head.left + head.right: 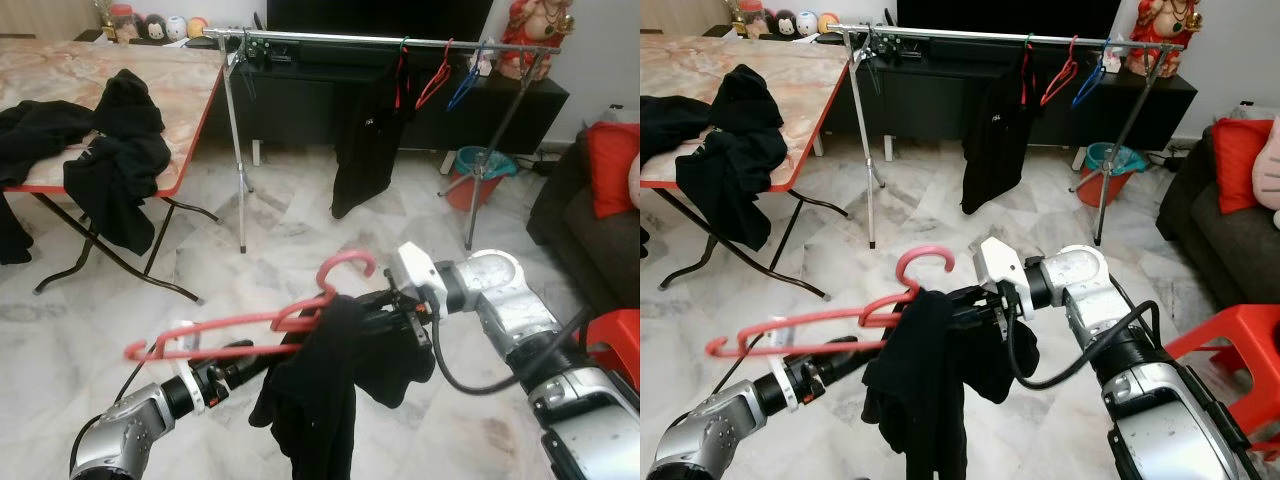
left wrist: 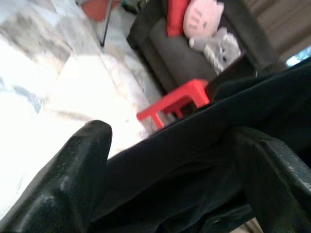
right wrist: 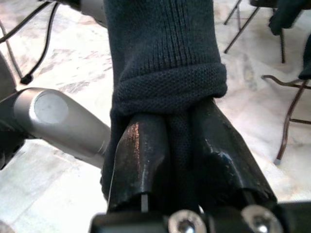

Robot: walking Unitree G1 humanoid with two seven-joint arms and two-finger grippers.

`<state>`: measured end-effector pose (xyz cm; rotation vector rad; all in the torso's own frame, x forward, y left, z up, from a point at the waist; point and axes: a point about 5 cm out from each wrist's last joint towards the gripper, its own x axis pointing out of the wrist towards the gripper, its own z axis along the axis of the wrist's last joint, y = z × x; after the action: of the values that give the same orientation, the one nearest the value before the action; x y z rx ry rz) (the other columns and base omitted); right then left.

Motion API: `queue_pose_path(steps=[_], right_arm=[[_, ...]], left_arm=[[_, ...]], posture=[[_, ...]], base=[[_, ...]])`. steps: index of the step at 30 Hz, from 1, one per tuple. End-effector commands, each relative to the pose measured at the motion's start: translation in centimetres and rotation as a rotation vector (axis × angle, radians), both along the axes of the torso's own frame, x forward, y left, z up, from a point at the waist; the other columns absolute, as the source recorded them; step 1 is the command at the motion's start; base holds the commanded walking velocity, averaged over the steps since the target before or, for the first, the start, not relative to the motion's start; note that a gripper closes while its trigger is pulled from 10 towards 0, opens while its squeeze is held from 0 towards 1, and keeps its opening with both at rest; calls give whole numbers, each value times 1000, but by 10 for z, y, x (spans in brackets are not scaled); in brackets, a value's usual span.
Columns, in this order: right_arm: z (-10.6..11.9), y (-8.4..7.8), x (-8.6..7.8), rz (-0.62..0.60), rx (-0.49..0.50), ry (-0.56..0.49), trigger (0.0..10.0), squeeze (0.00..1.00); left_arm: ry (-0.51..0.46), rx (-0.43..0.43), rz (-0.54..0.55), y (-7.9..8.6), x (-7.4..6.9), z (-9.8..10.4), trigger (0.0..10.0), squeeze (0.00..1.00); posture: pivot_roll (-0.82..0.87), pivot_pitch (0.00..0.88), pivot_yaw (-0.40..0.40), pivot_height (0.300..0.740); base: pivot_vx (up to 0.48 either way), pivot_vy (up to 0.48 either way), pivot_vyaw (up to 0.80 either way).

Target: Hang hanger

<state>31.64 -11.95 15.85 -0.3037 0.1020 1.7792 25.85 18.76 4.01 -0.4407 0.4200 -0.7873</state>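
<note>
We see both arms held out low over the pale marble floor point(image 1: 300, 240), working on one red hanger point(image 1: 240, 322) with a black garment point(image 1: 320, 390) draped over it. The hanger lies roughly level between the two arms, its hook point(image 1: 348, 266) curving upward near the right wrist, and the garment hangs from its right half down toward the floor.

Our left hand point(image 1: 245, 350) reaches in from below the hanger's left part. In the left wrist view its two black fingers point(image 2: 63, 184) stand apart with dark cloth lying between them, so we read it as open around the fabric rather than pinching it.

Our right hand point(image 3: 177, 145) is closed on the black garment: the right wrist view shows both fingers point(image 3: 141, 160) pressed tight on a knitted fold of it, just below a rolled cuff.

Well beyond the arms stands a silver clothes rack point(image 1: 380, 40). Another black garment point(image 1: 365, 140) hangs from its rail, with a red hanger point(image 1: 435, 75) and a blue hanger point(image 1: 465, 85) beside it. To the left, a folding table point(image 1: 190, 90) with a red edge carries a heap of black clothes point(image 1: 110, 150). A dark sofa point(image 1: 585, 220) with a red cushion point(image 1: 612, 165) sits on the right, and a red stool point(image 1: 1230, 340) is near the right arm.
</note>
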Motion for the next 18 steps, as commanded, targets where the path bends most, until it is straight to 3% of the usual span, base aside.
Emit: queue_pose_path(steps=[1, 9, 10, 11, 12, 18], right_arm=[[11, 4, -3, 42, 32, -37, 0, 0], [12, 9, -6, 71, 31, -44, 0, 0], [12, 10, -5, 72, 31, -44, 0, 0], [12, 10, -5, 72, 31, -44, 0, 0], [12, 10, -5, 72, 32, -44, 0, 0], [10, 9, -5, 66, 23, -35, 0, 0]], left_arm=[[6, 49, 5, 0, 3, -2, 10000, 0], [17, 117, 90, 6, 8, -9, 10000, 0], [20, 107, 84, 5, 7, -9, 5059, 0], [21, 105, 82, 5, 7, -9, 5059, 0], [22, 101, 80, 5, 6, -9, 0, 0], [24, 100, 73, 6, 3, -11, 0, 0]], posture=[[154, 0, -94, 732], [155, 0, -98, 732], [155, 0, -99, 732], [155, 0, -99, 732], [156, 0, -100, 732], [160, 0, -104, 732]], base=[[0, 0, 0], [0, 0, 0], [0, 0, 0], [0, 0, 0], [0, 0, 0], [0, 0, 0]])
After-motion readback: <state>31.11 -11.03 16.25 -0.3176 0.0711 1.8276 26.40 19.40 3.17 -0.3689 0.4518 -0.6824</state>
